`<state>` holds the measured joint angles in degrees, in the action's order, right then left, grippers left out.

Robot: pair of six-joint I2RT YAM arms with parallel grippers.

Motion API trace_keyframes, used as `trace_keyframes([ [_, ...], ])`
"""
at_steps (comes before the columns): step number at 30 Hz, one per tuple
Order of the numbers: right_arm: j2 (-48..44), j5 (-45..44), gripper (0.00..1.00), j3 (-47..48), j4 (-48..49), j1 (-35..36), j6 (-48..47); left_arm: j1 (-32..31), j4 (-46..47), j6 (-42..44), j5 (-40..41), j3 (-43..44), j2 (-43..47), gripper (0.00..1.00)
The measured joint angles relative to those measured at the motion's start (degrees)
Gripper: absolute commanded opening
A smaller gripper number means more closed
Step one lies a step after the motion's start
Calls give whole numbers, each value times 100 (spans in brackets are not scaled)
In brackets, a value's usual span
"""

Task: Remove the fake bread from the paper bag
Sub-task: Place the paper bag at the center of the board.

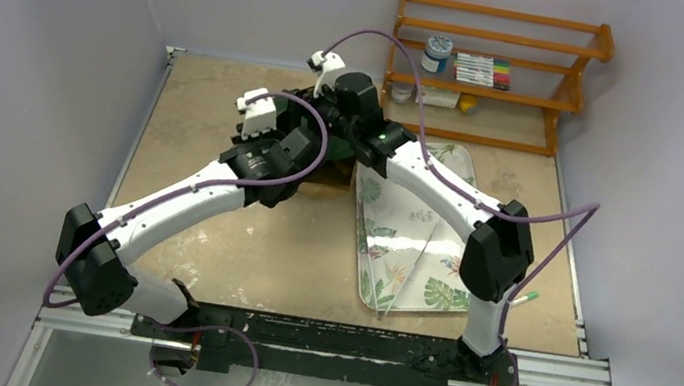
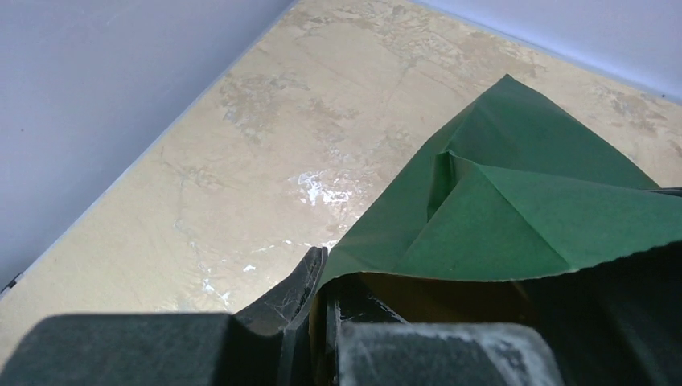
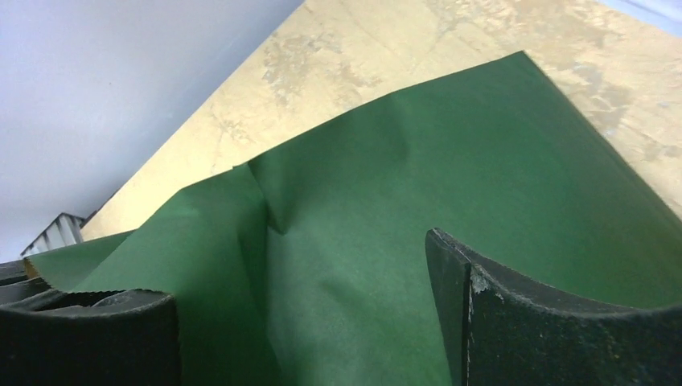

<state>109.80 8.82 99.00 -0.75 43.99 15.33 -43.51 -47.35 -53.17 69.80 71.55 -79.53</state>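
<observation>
We judge the task barely begun: no fake bread shows anywhere, so it is presumably all inside. At the far middle of the mottled beige desk [image 2: 281,145], the left tool [image 2: 323,283] is clamped on the serrated rim of the large dark green paper bag with a brown kraft inside [image 2: 523,209]. The right tool [image 3: 297,273] gapes wide over the bag's green panel, holding nothing. The leaf-patterned tray [image 1: 403,232] lies further right.
</observation>
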Motion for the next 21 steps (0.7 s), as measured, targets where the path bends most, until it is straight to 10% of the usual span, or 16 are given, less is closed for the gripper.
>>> trace_keyframes([
  [3, -188, -271, 100, 28, -197, -4, 24, 0, -302, -444, 83, 0, -2, 0],
  [12, -1143, -1113, 93, 24, -518, -57, 221, 28, -1038, -1346, 304, 0, -11, 0],
  [21, -1943, -1860, 13, -990, -590, -920, 970, 76, -1550, -1727, 420, 0, -11, 0],
])
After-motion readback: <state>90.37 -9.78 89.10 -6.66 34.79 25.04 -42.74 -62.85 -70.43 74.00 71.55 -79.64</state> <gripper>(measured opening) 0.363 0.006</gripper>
